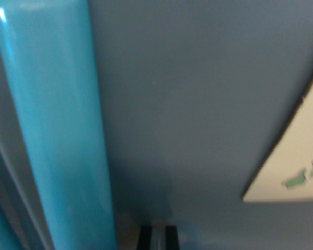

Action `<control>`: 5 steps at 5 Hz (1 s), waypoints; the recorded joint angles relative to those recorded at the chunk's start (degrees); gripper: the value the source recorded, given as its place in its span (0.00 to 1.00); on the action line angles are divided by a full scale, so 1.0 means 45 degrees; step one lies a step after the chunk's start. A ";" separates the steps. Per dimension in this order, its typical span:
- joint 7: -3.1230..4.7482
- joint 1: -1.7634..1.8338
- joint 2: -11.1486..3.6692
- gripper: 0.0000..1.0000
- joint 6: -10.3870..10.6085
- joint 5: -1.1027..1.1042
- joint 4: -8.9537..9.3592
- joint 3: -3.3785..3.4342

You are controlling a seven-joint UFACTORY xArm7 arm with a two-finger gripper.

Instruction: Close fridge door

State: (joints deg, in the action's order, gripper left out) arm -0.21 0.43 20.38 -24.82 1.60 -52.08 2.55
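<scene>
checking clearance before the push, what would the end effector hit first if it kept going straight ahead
Most likely the flat blue door panel filling the view, right of the glossy handle bar. Depth is unclear.

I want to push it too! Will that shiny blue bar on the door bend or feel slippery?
The blue bar looks rigid, so it probably won't bend. Its glossy highlights suggest a smooth, maybe slippery surface. The flat door panel beside it likely swings rather than flexes.
</scene>
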 joint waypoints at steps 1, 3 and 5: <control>0.0000 0.0000 0.0000 1.00 0.0000 0.0000 0.0000 0.0000; 0.0000 0.0000 -0.0531 1.00 0.0001 0.0000 -0.0543 0.0138; 0.0000 0.0000 -0.1082 1.00 0.0001 0.0000 -0.1134 0.0276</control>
State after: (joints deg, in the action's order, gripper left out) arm -0.21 0.43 15.50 -24.81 1.60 -57.18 3.79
